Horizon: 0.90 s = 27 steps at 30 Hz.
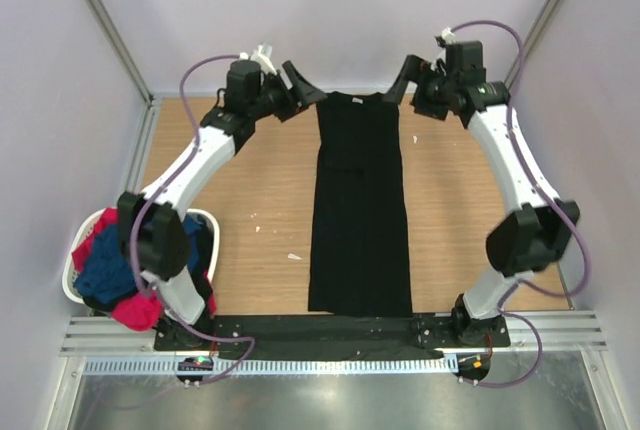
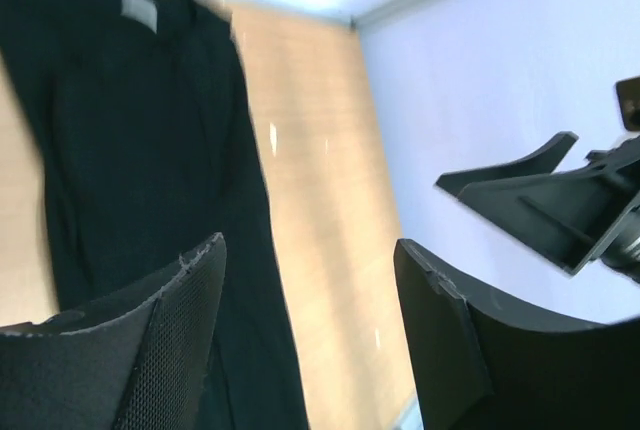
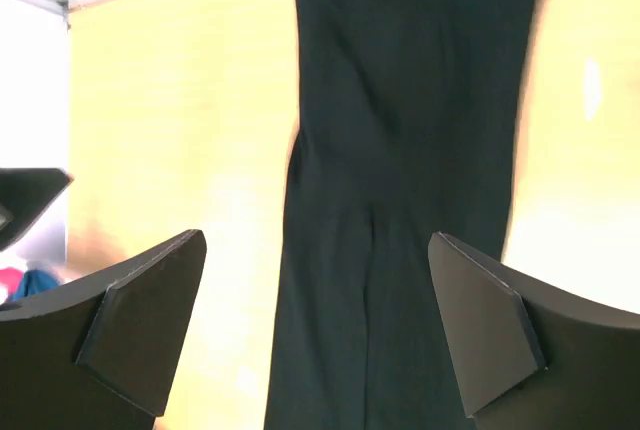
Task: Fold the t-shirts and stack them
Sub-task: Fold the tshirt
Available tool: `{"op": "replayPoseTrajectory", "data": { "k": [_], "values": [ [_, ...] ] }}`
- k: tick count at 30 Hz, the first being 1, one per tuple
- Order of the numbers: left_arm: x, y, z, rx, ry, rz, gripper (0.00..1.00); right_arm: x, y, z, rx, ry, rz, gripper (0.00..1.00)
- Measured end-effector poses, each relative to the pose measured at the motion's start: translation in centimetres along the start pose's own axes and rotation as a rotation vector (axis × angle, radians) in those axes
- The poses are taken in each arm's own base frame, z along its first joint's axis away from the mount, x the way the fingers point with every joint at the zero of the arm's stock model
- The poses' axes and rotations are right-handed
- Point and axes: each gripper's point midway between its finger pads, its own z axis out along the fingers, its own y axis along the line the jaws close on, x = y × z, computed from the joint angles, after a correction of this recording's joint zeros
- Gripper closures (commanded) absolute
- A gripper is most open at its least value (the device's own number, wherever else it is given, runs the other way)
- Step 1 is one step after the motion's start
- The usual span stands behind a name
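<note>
Currently the black t-shirt (image 1: 360, 210) lies flat as a long narrow strip down the middle of the frame on the table (image 1: 250, 200), collar at the top. Left jaws, upper left just beside the collar, stand open and hold nothing. Right jaws, upper right, gape wide and are also empty. Navy t-shirt (image 1: 108, 272) and red-pink t-shirt (image 1: 135, 312) sit in the white basket (image 1: 208, 218), lower left.
</note>
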Motion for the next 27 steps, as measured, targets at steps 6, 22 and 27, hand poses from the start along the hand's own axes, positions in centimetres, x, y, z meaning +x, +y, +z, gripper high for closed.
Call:
{"op": "replayPoseTrajectory", "data": {
  "k": [6, 22, 27],
  "values": [
    [12.5, 2.5, -8.8, -0.165, 0.269, -0.052, 0.35, 13.4, -4.2, -6.7, 0.119, 0.219, 0.137, 0.04],
    [34.3, 10.0, -24.4, -0.515, 0.753, -0.217, 0.50, 37.7, -10.2, -17.2, 0.278, 0.640, 0.381, 0.27],
    [36.1, 10.3, -24.2, -0.535, 0.779, -0.242, 0.55, 40.2, -10.6, -17.6, 0.291, 0.711, 0.403, 0.32]
  ]
}}
